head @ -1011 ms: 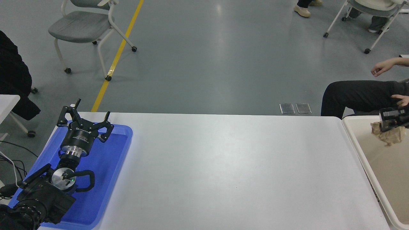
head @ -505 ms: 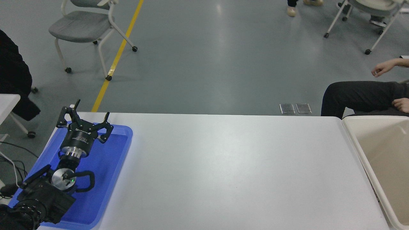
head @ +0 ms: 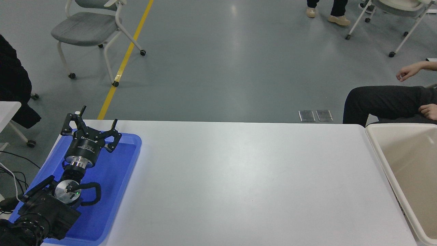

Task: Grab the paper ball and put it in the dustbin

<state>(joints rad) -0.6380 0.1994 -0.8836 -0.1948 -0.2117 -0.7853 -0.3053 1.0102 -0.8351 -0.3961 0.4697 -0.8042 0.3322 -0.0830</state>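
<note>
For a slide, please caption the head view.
Left gripper parked, fingers open, over shallow blue plastic tray; cream rectangular plastic dustbin at right.

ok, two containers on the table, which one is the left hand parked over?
The blue tray at the table's left end. The left hand sits over its far part, fingers spread. The beige dustbin is at the right edge, with no hand near it.

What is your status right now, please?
Left gripper open, parked over blue tray. Right gripper out of view. Paper ball not visible; dustbin at right edge. Nothing in the way.
</note>
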